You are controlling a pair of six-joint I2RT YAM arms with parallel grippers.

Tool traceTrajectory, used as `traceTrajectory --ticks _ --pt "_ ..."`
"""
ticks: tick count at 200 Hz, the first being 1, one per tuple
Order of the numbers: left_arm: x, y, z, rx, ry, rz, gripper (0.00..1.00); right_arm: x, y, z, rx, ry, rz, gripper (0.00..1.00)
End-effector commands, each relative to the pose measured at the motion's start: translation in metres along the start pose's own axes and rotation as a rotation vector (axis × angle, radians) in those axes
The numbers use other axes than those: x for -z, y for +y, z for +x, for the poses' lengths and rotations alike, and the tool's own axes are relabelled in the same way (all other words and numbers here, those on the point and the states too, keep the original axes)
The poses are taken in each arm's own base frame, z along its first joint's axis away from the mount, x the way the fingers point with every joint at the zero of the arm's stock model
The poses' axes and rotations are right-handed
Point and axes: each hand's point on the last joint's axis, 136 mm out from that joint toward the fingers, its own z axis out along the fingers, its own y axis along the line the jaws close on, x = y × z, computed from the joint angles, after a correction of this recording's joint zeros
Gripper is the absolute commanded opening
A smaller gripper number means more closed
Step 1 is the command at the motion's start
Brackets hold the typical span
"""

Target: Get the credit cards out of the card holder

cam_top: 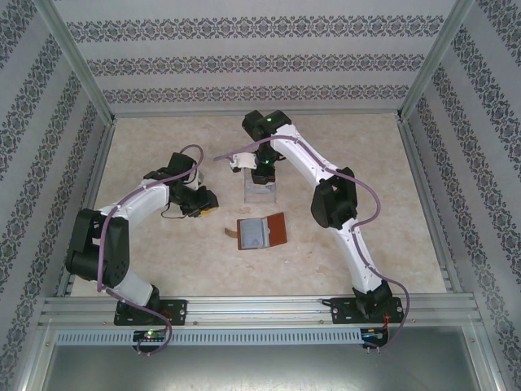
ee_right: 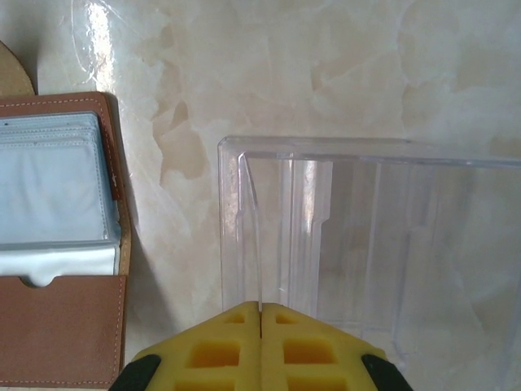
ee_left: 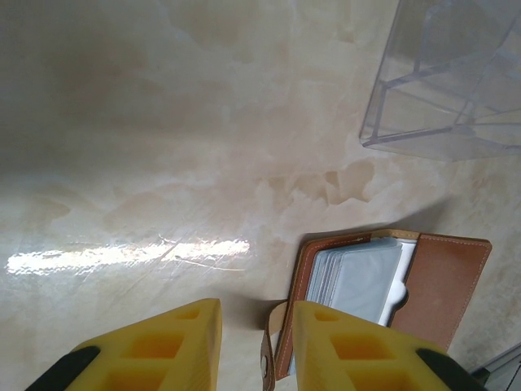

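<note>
Pale marbled table (cam_top: pixel 163 252) inside patterned walls; the card holder (cam_top: pixel 261 232) lies open and flat near the middle, just in front of the clear tray (ee_right: pixel 366 228); the credit cards (ee_right: pixel 49 195) seem tucked in its greyish pockets. My left gripper (ee_left: pixel 256 326) hangs beside the strap end, fingers apart and empty; my right gripper (ee_right: pixel 260 314) is clenched on the tray's wall. I'd pin the leather leaf with one arm, then slide one card sideways by its exposed edge; lifting risks dragging the wallet.
</note>
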Motion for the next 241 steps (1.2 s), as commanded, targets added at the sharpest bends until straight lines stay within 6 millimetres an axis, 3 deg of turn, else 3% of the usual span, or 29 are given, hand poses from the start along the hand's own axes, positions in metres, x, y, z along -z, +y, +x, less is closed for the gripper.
traceTrajectory --ticks 1,36,110,155,241 --pt "0.010 0.001 -0.002 0.005 -0.020 -0.013 0.29 -0.014 0.010 0.009 0.000 0.017 -0.092 0.00" --pt "0.010 0.001 -0.003 0.008 -0.021 -0.015 0.29 -0.023 0.012 0.014 -0.021 0.030 -0.123 0.00" --pt "0.011 0.000 -0.004 0.016 -0.024 -0.016 0.29 -0.004 0.005 0.019 -0.017 0.043 -0.058 0.00" --pt "0.012 0.002 0.000 0.021 -0.023 -0.014 0.29 -0.017 0.009 0.027 -0.031 0.096 -0.092 0.00" --pt "0.014 0.001 0.000 0.012 -0.027 -0.013 0.29 -0.035 0.010 0.023 -0.047 0.102 -0.115 0.00"
